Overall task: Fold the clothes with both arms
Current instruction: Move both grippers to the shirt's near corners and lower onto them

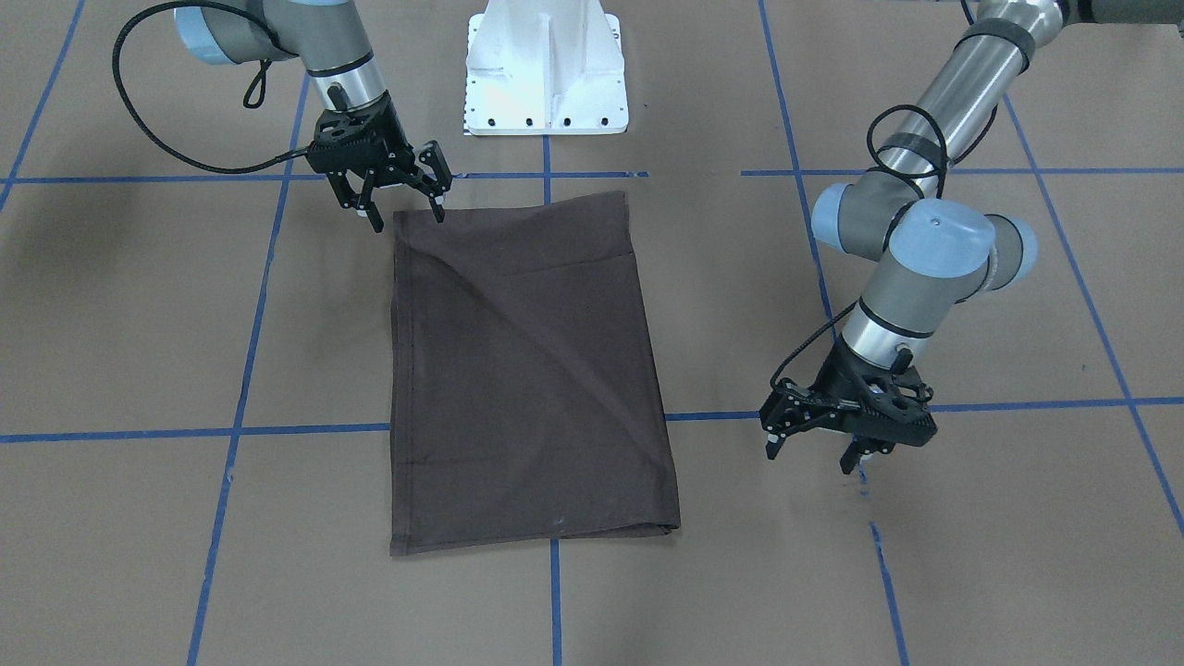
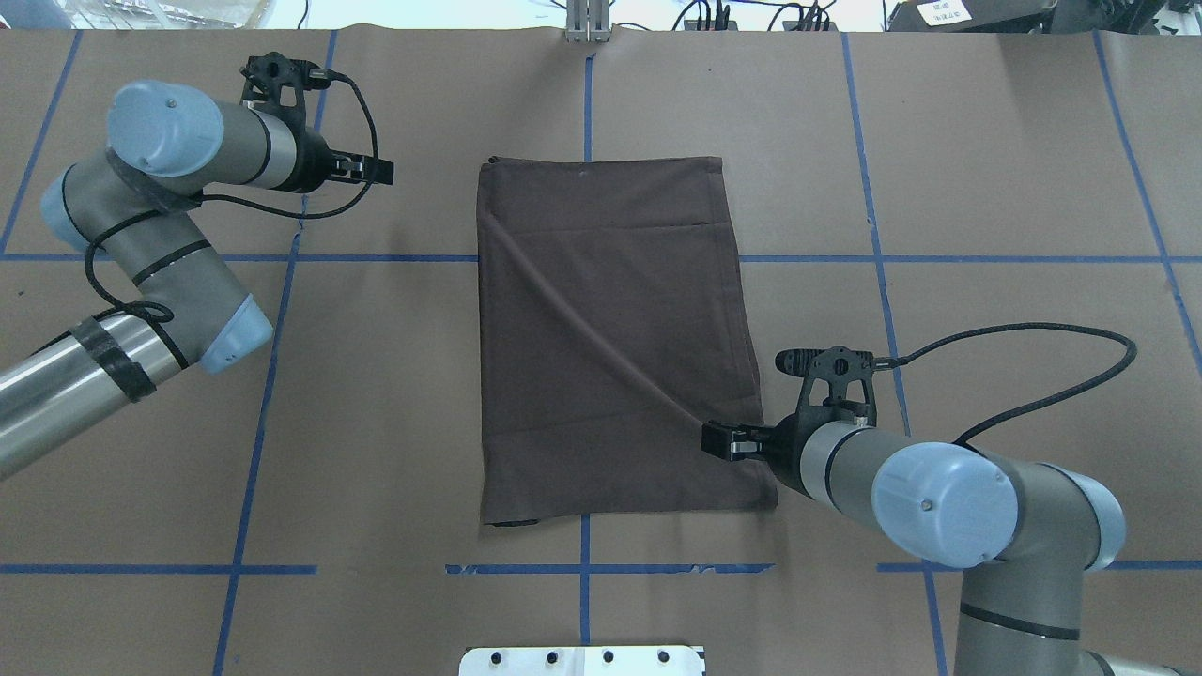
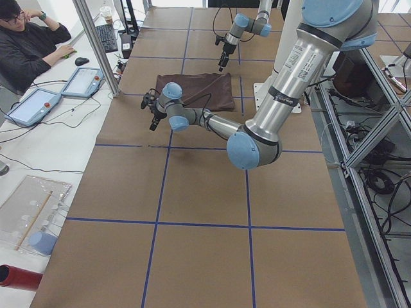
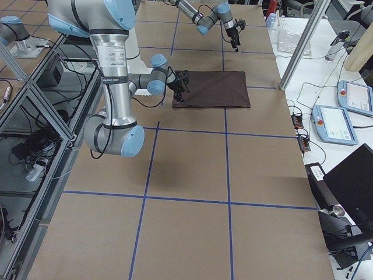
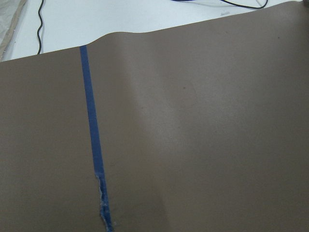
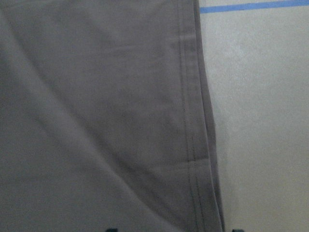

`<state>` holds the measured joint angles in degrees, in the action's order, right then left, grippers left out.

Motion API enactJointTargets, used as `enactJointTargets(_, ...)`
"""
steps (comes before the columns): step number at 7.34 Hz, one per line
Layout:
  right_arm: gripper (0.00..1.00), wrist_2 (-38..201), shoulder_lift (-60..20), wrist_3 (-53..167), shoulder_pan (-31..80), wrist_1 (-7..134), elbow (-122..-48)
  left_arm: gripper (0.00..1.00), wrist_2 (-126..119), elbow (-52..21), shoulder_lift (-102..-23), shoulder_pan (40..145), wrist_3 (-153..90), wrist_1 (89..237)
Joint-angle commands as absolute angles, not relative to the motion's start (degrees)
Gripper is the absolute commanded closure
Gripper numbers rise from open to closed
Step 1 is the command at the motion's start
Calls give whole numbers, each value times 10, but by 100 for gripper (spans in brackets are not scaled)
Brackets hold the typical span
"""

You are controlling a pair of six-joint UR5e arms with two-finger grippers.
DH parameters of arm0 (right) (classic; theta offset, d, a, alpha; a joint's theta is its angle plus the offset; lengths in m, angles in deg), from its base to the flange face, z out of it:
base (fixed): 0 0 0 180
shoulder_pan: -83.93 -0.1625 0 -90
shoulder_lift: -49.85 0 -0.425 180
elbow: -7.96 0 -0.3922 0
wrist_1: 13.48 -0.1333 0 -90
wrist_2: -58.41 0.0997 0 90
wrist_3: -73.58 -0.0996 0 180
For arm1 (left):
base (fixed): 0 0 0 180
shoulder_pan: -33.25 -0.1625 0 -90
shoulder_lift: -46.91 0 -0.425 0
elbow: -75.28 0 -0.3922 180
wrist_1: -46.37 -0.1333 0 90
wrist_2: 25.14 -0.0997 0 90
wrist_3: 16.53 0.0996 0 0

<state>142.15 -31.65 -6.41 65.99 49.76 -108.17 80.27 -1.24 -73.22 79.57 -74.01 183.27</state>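
Note:
The clothes are one dark brown T-shirt (image 1: 527,370) folded into a flat rectangle (image 2: 610,338) on the brown paper, with a diagonal crease across it. My right gripper (image 1: 407,217) hangs open just over the shirt's corner nearest the robot (image 2: 723,439). The right wrist view shows the stitched hem (image 6: 193,121) directly below, with nothing between the fingers. My left gripper (image 1: 811,458) is open and empty above bare paper, well off the shirt's left side. In the left wrist view I see paper, a blue tape line (image 5: 94,140) and a white surface with cables beyond the paper's edge.
The white pedestal base (image 1: 546,74) stands at the robot's edge of the table. Blue tape lines (image 2: 376,257) grid the paper. A person (image 3: 29,45) sits at a side desk with tablets (image 3: 83,81) and a keyboard, beside a metal post (image 3: 96,45).

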Motion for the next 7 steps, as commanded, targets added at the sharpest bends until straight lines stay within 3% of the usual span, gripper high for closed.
enactJointTargets(1,0,1487,-355,-86,610,422,-1093,0,784,-141,-685,696,-918,1831)
enactJointTargets(2,0,1488,-355,-94,601,422,-1094,6,719,-202,-656,621,-1014,1827)
enactJointTargets(3,0,1487,-355,-94,599,422,-1093,30,668,-225,-647,564,-1097,1819)
enactJointTargets(4,0,1487,-356,-95,597,422,-1093,41,638,-236,-646,525,-1140,1810)
enactJointTargets(7,0,1485,-358,-95,595,422,-1092,41,601,-288,-591,460,-1168,1792)
